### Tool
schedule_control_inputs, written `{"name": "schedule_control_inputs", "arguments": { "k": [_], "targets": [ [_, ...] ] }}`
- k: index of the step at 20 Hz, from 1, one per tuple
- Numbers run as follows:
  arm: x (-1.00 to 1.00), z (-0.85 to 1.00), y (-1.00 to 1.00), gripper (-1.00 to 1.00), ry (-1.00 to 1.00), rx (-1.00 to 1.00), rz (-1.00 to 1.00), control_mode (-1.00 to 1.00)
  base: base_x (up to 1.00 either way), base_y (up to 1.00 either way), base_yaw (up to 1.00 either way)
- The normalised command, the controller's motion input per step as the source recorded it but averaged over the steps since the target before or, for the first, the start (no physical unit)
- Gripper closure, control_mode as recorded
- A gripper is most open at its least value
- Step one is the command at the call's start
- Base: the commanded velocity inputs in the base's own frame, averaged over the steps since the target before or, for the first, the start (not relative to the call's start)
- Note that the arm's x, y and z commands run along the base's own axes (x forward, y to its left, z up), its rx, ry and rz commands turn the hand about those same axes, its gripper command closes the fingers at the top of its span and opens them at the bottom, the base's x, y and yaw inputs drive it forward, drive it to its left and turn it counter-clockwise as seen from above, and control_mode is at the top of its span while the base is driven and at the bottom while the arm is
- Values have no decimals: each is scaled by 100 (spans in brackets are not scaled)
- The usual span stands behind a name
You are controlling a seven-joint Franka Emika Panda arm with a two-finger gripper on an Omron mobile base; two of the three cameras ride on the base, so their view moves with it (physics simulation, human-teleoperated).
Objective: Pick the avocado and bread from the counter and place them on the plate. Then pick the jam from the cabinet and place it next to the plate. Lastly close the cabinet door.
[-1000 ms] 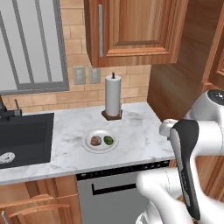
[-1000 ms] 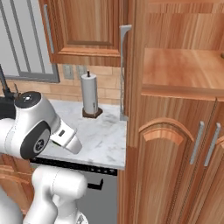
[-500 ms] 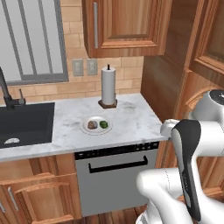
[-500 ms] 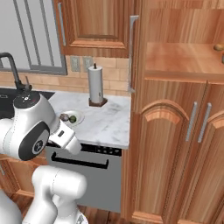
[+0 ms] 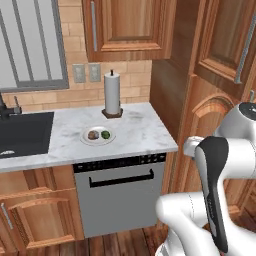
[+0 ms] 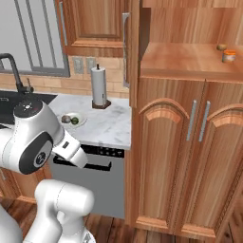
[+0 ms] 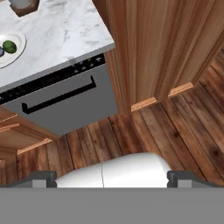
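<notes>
The small dark green avocado [image 5: 105,134] and the round brown bread [image 5: 93,135] sit on the round white plate [image 5: 86,140] on the white marble counter [image 5: 135,130]. The small orange jam jar [image 6: 229,56] stands on the brown wooden cabinet [image 6: 180,156] shelf. The claw [image 7: 112,178] is spread wide apart, holding nothing.

Glossy white arm [image 5: 235,150], dark joints

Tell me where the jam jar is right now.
In the right base view the jam jar stands on the open cabinet shelf, far right, beside a small brown object, above the arched lower doors.
</notes>
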Motion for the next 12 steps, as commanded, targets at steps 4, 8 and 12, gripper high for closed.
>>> {"name": "schedule_control_inputs", "arguments": {
  "k": [4,8,12],
  "targets": [
    [0,0,0,-100,0,0,0,100,-23,-56,0],
    [0,0,0,-100,0,0,0,100,-14,-56,0],
    [0,0,0,-100,0,0,0,100,-1,-55,0]
  ]
}}
